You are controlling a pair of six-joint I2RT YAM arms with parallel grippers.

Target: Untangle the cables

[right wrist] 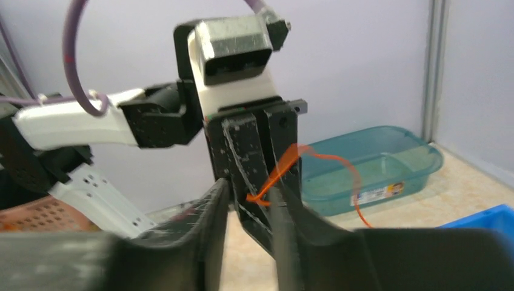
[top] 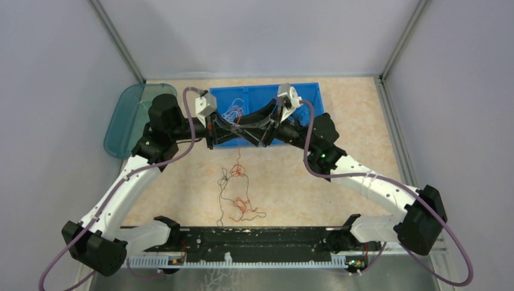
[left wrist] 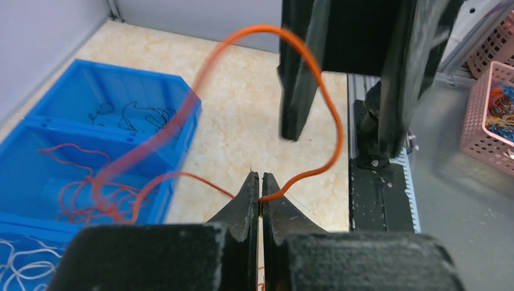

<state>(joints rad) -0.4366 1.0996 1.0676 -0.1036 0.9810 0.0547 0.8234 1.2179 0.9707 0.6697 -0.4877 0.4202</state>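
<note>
The left fingers [left wrist: 242, 209] pinch shut on an orange cable [left wrist: 335, 130] arching past the right fingers [right wrist: 209, 227], which are spread open. Beneath them, cables [top: 237, 197] lie tangled on the tabletop [top: 357, 115].

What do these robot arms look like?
The left arm and right arm have white tube links, bulky black joints and a purple-grey cable looping alongside. The left end effector and right end effector each have two tapering black fingers.

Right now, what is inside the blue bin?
The bin has three compartments in the left wrist view: black wires farthest, orange wires in the middle, white wires nearest. The left hand hides part of the white compartment.
</note>
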